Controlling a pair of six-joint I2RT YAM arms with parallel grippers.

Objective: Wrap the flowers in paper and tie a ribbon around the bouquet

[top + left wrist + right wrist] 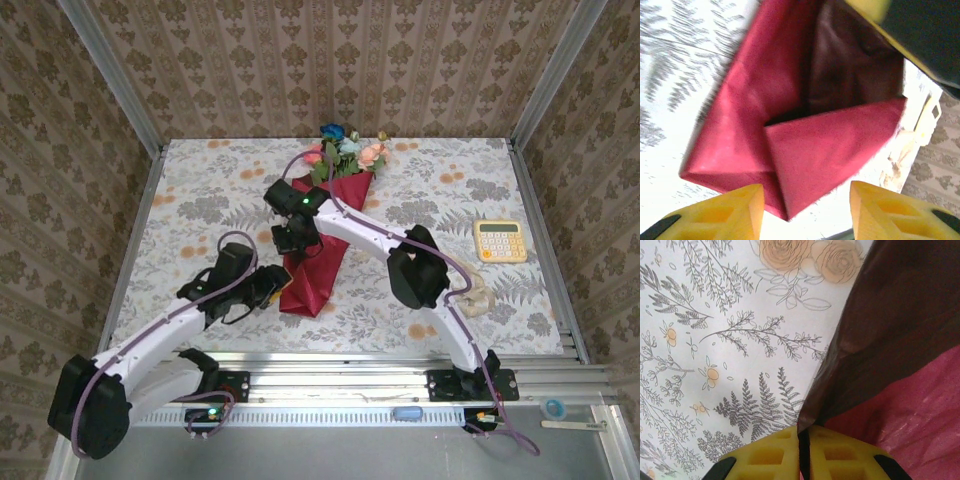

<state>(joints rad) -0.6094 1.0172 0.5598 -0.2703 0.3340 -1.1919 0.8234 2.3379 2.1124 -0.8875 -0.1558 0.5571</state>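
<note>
The bouquet lies mid-table: flowers (345, 150) with pink, blue and teal heads stick out of the far end of a dark red paper (318, 255) cone. My right gripper (293, 243) is at the cone's left side. In the right wrist view it (804, 440) is shut on a lifted edge of the paper (900, 340). My left gripper (272, 288) is open at the cone's near end. Its yellow fingers (735, 210) flank the folded bottom corner of the paper (830, 145) without touching it. A pale beige ribbon (476, 298) lies bunched beside the right arm.
A yellow calculator (499, 240) sits at the right of the flower-printed tablecloth (200, 200). The right arm (415, 265) reaches diagonally over the table's middle. Patterned walls and metal posts close in the back and sides, with a metal rail (350, 385) along the near edge.
</note>
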